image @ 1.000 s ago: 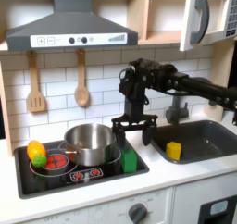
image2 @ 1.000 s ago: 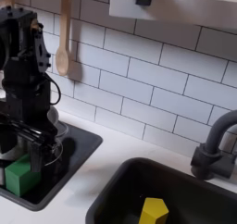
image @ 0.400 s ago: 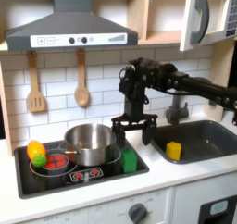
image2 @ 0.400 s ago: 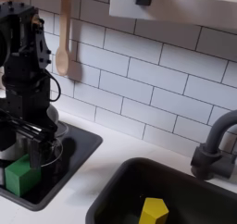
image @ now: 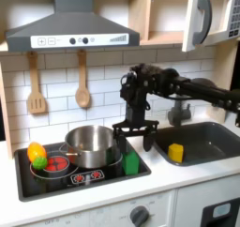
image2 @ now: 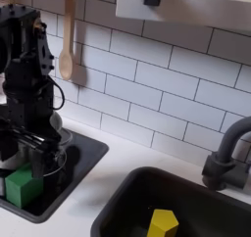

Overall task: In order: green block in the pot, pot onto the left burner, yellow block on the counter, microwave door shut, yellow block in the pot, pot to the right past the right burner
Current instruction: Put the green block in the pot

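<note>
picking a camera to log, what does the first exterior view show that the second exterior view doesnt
First exterior view alone: the rounded toy on the stove at the pot's left, the range hood and the microwave door.

Second exterior view alone: a close look at the faucet.

Both exterior views: the open gripper above the green block, and the yellow block in the sink.

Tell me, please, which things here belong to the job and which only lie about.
Job: green block, pot, yellow block, sink, microwave door, gripper.
Lying about: rounded yellow-green-orange toy, two wooden utensils on the wall.
</note>
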